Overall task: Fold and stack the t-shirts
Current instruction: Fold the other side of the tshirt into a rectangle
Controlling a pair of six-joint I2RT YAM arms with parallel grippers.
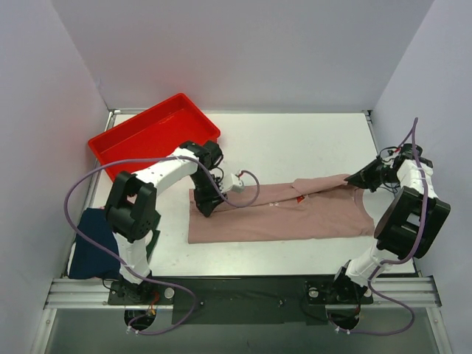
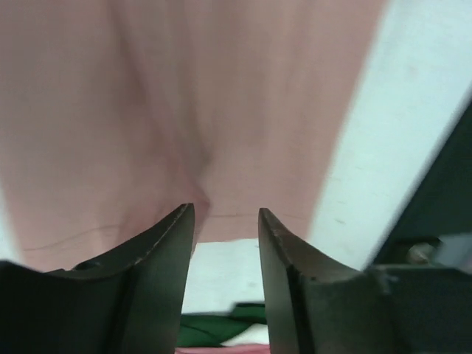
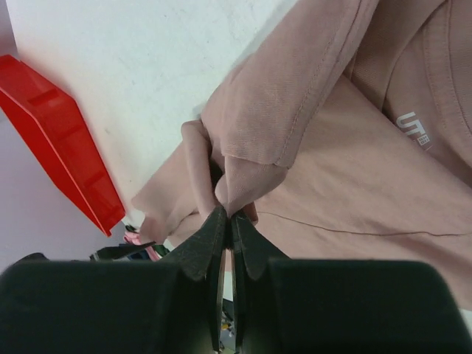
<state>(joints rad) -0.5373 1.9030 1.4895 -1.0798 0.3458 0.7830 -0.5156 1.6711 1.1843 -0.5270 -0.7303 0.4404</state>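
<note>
Nearest you, the navy t-shirt [image 1: 90, 254] lies bundled at the surface's [image 1: 295, 140] near left corner, beside the left arm's base. Mid-surface, the pink t-shirt [image 1: 287, 214] stretches left to right. Your left tool [image 2: 225, 214] stands over its hem end with the jaws parted and nothing between them. Your right tool [image 3: 227, 217] is clenched on a bunched fold at the sleeve end. Expect the cloth to be light, limp and quick to sag, so grip seamed edges and corners, with both ends moving together. The red tray [image 1: 147, 136] sits far left.
</note>
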